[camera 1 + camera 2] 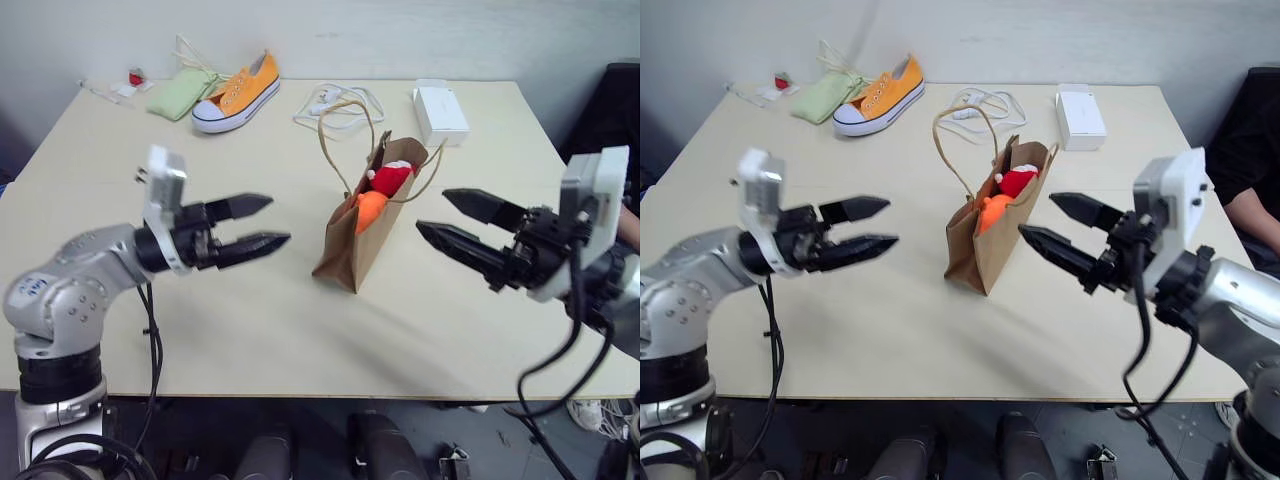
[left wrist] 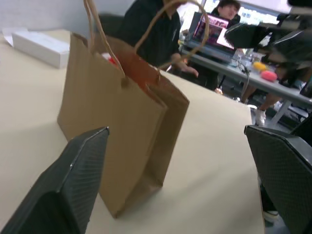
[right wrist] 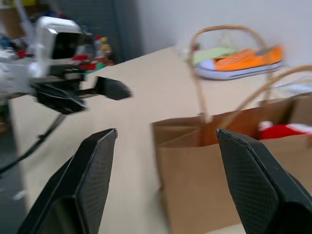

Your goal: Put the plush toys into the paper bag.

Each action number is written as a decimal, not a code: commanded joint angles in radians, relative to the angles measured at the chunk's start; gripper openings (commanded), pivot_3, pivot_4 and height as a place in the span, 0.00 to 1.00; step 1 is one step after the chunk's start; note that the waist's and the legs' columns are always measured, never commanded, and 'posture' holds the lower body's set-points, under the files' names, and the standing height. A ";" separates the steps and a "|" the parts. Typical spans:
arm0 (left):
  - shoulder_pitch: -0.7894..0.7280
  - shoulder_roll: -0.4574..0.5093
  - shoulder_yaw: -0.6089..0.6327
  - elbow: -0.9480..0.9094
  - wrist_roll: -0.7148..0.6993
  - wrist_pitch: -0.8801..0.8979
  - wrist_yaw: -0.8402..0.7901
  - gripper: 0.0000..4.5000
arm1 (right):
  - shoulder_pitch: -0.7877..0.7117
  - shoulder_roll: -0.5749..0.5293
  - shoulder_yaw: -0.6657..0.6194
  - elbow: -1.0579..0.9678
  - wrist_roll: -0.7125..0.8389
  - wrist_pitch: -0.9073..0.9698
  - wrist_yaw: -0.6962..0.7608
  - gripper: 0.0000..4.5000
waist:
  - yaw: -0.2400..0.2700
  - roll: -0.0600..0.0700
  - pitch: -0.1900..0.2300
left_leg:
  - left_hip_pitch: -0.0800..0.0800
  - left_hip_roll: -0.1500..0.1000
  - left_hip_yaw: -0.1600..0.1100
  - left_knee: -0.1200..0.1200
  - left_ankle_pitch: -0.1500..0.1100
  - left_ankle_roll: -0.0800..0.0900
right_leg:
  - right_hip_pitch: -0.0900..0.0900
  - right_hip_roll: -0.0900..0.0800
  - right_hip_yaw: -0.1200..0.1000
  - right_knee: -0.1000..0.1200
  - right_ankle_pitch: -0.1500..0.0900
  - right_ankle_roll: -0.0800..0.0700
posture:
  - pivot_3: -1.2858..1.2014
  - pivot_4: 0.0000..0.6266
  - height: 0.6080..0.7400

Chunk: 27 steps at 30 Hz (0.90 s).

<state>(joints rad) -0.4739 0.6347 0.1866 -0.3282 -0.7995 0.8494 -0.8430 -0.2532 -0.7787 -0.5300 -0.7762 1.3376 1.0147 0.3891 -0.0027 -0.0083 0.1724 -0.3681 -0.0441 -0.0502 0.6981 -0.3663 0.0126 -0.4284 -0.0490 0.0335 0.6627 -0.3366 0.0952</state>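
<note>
Two plush toys (image 1: 382, 192) half-hidden in paper bag (image 1: 352, 245)

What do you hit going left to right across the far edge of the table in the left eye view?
Small red item → green pouch → orange sneaker → white cable → white box.

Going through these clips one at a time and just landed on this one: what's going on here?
A humanoid robot has packed plush toys into a brown kraft paper bag standing on a beige table. The bright orange plush toy and the small red-and-white plush toy both sit in the bag's open top. The left tool and right tool flank the bag, both open, empty and clear of it.
</note>
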 commanded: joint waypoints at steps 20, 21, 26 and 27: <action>-0.175 -0.318 -0.310 0.404 0.467 -0.545 0.060 1.00 | -0.159 0.282 0.770 0.436 -1.025 -0.429 -0.010 0.01 | 0.001 0.000 0.000 | -0.004 0.000 0.001 0.001 0.000 0.000 | -0.004 0.001 0.000 -0.001 0.002 0.001 | 0.52 0.24 1.00; -0.183 -0.328 -0.315 0.422 0.485 -0.557 0.071 1.00 | -0.160 0.288 0.767 0.441 -1.031 -0.430 -0.005 0.01 | 0.001 0.000 0.000 | -0.004 0.000 0.001 0.001 0.000 0.000 | -0.004 0.001 0.000 -0.002 0.002 0.001 | 0.52 0.24 1.00; -0.229 -0.372 -0.313 0.536 0.554 -0.610 0.131 0.88 | -0.155 0.308 0.742 0.431 -1.044 -0.426 0.015 0.00 | -0.001 0.000 0.000 | -0.003 0.000 0.002 0.001 0.000 0.000 | -0.004 0.001 0.000 0.000 0.002 0.001 | 0.52 0.24 1.00; -0.235 -0.378 -0.309 0.547 0.553 -0.614 0.130 0.81 | -0.153 0.311 0.738 0.427 -1.046 -0.423 0.018 0.00 | -0.001 0.000 0.000 | -0.003 0.000 0.002 0.001 0.000 0.000 | -0.005 0.001 0.000 -0.001 0.002 0.001 | 0.52 0.24 1.00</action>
<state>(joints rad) -0.6887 0.2643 -0.1361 0.2180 -0.2516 0.2622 -0.7199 -0.3973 -0.4760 0.2336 -0.3113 0.2953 0.6082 0.3990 -0.0033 -0.0087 0.1720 -0.3713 -0.0443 -0.0484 0.6990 -0.3662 0.0128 -0.4331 -0.0477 0.0334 0.6621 -0.3347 0.0963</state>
